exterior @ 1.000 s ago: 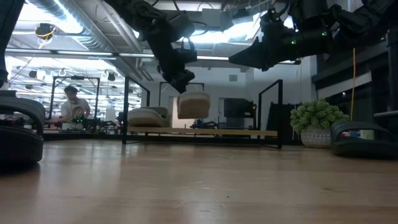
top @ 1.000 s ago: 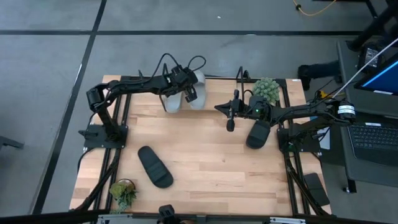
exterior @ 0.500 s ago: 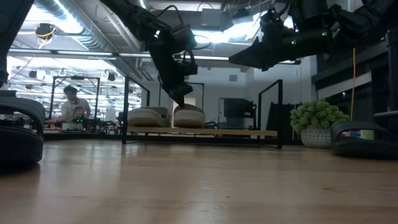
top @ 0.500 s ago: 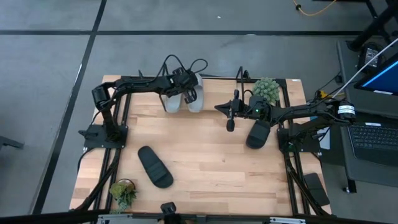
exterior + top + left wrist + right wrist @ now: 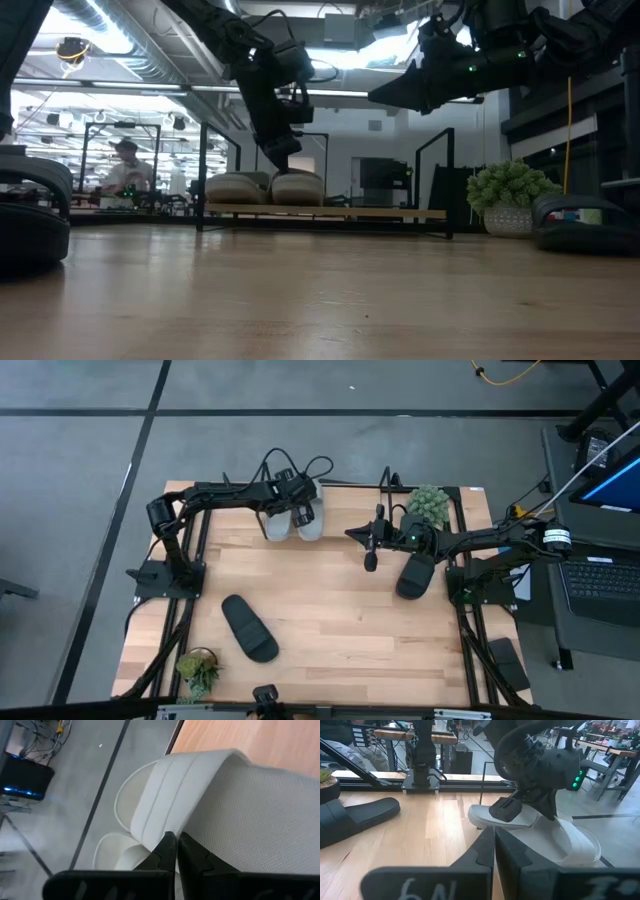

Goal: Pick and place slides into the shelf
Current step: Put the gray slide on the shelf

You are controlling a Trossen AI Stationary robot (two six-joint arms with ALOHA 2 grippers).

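The left gripper [image 5: 303, 512] is at the upper middle of the high view, at the far edge of the table [image 5: 330, 610], with its jaws clenched on the strap of a grey slide [image 5: 309, 520]. In the left wrist view the fingertips [image 5: 170, 851] meet almost completely over that pale, ribbed strap. The held slide sits just beside the second grey slide [image 5: 277, 523], which lies to its left in the high view. In the low view both pale slides [image 5: 265, 188] rest side by side on the wooden base of the shelf [image 5: 325, 211], left of centre in the frame, with the left arm coming down onto the right-hand one.

The right gripper [image 5: 370, 550] hangs right of centre in the high view, above bare table and well apart from the shelf. Its jaws are clenched with nothing between them; the right wrist view shows the two dark fingers [image 5: 492, 851] pressed together.

One black slide [image 5: 416, 574] lies right of centre on the table, partly under the right arm. The other black slide [image 5: 249, 627] lies at lower left, angled. A plant [image 5: 428, 505] stands at the upper right corner and a smaller plant [image 5: 197, 668] at lower left. Whether the held slide's sole fully rests on the shelf base is hard to judge from here.
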